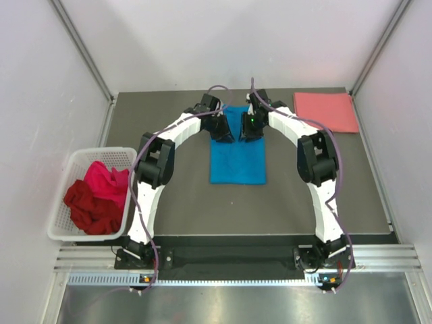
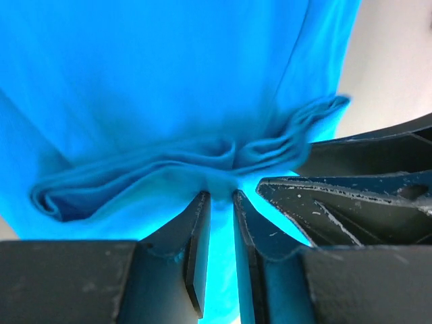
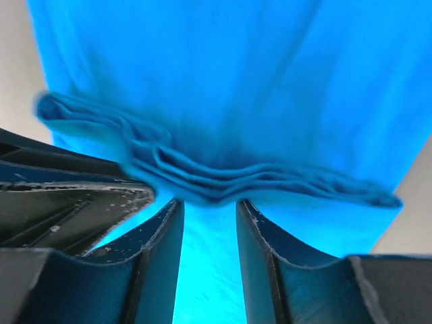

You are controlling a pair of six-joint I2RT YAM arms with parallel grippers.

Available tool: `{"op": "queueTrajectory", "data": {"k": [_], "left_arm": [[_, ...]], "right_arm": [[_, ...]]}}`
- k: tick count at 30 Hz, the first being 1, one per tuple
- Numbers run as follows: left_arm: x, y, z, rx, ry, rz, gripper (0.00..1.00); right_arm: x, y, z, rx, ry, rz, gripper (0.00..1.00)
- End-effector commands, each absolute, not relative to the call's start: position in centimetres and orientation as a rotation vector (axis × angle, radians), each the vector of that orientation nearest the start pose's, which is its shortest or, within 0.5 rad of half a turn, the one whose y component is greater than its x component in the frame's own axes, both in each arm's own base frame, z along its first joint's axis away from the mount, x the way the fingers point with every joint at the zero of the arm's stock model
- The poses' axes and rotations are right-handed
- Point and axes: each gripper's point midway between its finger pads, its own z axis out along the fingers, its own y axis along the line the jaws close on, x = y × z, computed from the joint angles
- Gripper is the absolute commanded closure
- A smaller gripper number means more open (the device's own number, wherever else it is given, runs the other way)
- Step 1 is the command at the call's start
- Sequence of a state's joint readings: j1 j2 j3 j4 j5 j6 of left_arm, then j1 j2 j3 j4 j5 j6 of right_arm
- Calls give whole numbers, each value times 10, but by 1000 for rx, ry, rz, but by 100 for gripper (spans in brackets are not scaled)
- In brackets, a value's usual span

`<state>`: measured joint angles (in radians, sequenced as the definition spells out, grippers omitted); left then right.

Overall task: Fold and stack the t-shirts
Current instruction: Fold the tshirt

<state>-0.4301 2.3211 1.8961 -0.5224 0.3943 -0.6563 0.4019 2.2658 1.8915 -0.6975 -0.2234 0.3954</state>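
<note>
While the salmon pink t-shirt (image 1: 326, 111) lies folded flat at the far right corner of the table (image 1: 182, 196), the bright blue t-shirt (image 1: 237, 165) sits mid-table as a tidy rectangle, partly folded by the look of it. Both arms reach over its middle, where the left gripper (image 1: 221, 129) and the right gripper (image 1: 251, 127) stand side by side, close together. In the wrist views each pair of jaws is drawn in on the bunched, layered hem of the blue cloth, and cloth fills the narrow gap between the fingers. I judge both to be pinching that edge rather than hanging loose. The other two shirts, the magenta t-shirt (image 1: 106, 179) and the dark red t-shirt (image 1: 91, 210), lie crumpled together in the white basket (image 1: 59, 233) at the left. So roughly: one shirt done, one in mid-fold, two not begun — and no stack made yet, since the pink and the blue lie well apart.
</note>
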Motion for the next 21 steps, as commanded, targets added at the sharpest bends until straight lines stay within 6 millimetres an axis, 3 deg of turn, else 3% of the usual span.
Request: {"op": "queueTrajectory", "data": {"k": [1,5,8,10,13,16,17,19,21], "left_arm": [[494,-307,64,-129,2603,-895,75],[507,-297,42,-153,2614,-871,75],[518,-288,38,-170,2604,-878,75],[527,-281,53,-159,2579,-862,75],[531,-275,83,-137,2531,-859,71],[528,-273,111,-121,2491,-882,62],[523,-272,109,-123,2501,-886,60],[517,-274,124,-112,2475,-922,59],[508,-274,119,-114,2477,-950,61]], "right_arm": [[490,253,68,-52,2627,549,62],[512,250,60,-12,2617,573,61],[527,244,66,14,2599,588,61],[531,239,76,6,2586,590,61],[532,224,111,-17,2537,574,60],[520,213,128,-69,2528,550,59],[517,213,132,-94,2518,554,58],[504,218,139,-124,2523,613,57],[497,223,143,-150,2518,671,57]]}}
